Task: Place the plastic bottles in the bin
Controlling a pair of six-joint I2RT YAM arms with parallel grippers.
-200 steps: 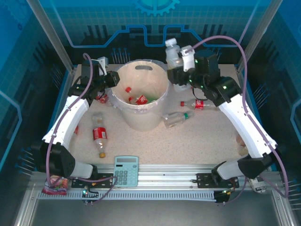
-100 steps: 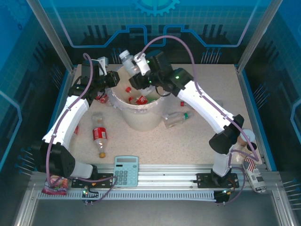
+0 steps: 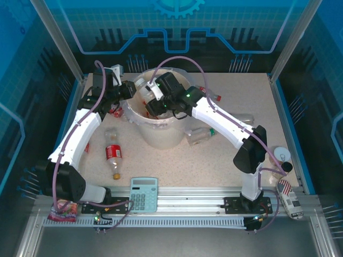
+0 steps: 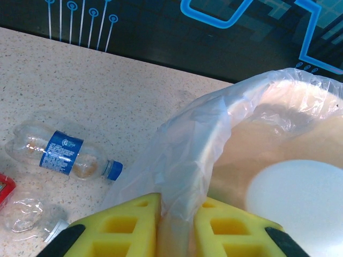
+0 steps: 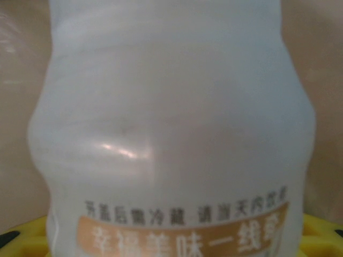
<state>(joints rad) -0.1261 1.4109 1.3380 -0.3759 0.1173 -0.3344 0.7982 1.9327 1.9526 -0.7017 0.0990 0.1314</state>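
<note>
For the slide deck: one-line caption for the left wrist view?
Left gripper clamps the bin by its lined rim; blue-label bottle lies on the table outside.

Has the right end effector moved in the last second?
Yes. The right end effector swung left, from outside the right rim of the bin to over its opening, with the white bottle in its grip.

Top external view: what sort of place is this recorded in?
Probably a robot lab cell or demo booth, not a home: metal frame posts, blue circuit-pattern panels, and two arms bolted to a rail at a speckled table's edge.
</note>
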